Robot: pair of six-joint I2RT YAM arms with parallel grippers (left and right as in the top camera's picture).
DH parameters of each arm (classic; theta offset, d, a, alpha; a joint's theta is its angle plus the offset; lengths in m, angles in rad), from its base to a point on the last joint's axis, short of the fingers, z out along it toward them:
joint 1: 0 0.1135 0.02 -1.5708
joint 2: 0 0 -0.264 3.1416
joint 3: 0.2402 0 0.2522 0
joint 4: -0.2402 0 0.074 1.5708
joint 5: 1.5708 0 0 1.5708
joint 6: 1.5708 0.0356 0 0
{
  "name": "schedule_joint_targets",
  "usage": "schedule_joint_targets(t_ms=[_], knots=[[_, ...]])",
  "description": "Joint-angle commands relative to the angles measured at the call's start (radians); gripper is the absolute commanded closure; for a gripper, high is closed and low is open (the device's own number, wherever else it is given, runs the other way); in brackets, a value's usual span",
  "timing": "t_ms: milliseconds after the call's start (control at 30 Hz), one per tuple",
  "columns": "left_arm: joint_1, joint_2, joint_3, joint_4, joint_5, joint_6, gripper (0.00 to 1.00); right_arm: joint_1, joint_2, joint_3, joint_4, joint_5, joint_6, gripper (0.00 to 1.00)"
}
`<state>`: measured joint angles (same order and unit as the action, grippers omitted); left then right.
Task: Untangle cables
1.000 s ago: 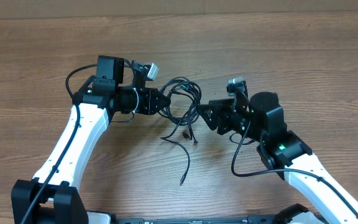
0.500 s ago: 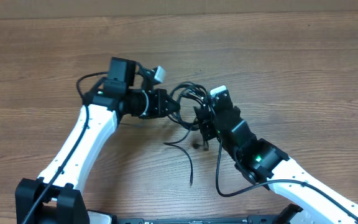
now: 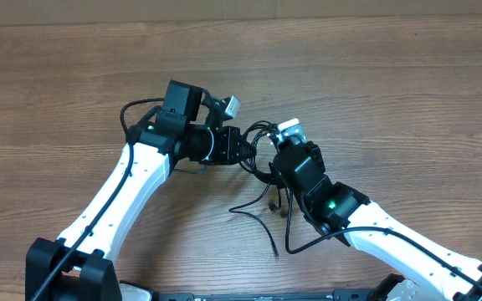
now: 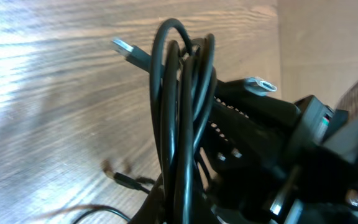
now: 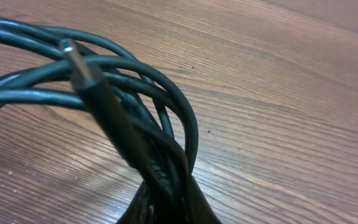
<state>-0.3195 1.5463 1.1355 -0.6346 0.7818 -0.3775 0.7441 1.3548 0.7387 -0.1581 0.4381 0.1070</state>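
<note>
**Two arms, one knot, mid-table**

From overhead, the two arms meet nose to nose in the middle of the wooden table [image 3: 408,92]. The cables [image 3: 260,134] are bunched right between them. The left gripper [image 3: 244,152] has its jaws closed on the bundle from one side. The right gripper [image 3: 269,164] is pinched tight on it from the other. The gripper bodies cover most of the knot, so only a few black loops show above them.

Two loose strands [image 3: 262,219] trail down onto the table towards the near edge. Where they join the bundle is hidden under the right arm.

In the left wrist view, several loops stand upright and fill the centre of the picture. A metal plug [image 4: 128,51] pokes out to the side. The camera's own fingertips are lost in the dark at the bottom edge, and the right gripper's black body crowds in behind.

The right wrist view is the same. Loops and a plug end rise from the bottom, with the fingers buried beneath them. How many cords there are cannot be counted from any view.
</note>
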Motion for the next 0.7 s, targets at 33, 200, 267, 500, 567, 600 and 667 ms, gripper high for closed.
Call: schedule_joint_targets(t_ms=[33,200,267,500,567,600,667], knots=[[0.005,-0.017,0.014,0.017,-0.177,-0.013,0.96,0.002,-0.034,0.052,-0.012,-0.270,0.082,0.96],[0.005,-0.017,0.014,0.011,-0.352,-0.026,0.96,-0.023,-0.121,0.077,-0.018,-0.568,0.194,0.96],[0.005,-0.017,0.014,0.012,-0.427,-0.064,0.96,-0.042,-0.163,0.077,-0.032,-0.682,0.222,0.96],[0.004,-0.017,0.014,0.013,-0.492,-0.114,0.96,-0.129,-0.277,0.077,-0.011,-0.945,0.271,0.96],[0.004,-0.017,0.014,0.007,-0.484,-0.114,0.96,-0.159,-0.288,0.077,-0.003,-0.956,0.294,0.96],[0.004,-0.017,0.014,0.004,-0.478,-0.114,0.96,-0.178,-0.289,0.077,-0.005,-0.956,0.294,0.96],[0.004,-0.017,0.014,-0.005,-0.477,-0.114,0.96,-0.214,-0.286,0.077,-0.011,-0.953,0.294,0.96]])
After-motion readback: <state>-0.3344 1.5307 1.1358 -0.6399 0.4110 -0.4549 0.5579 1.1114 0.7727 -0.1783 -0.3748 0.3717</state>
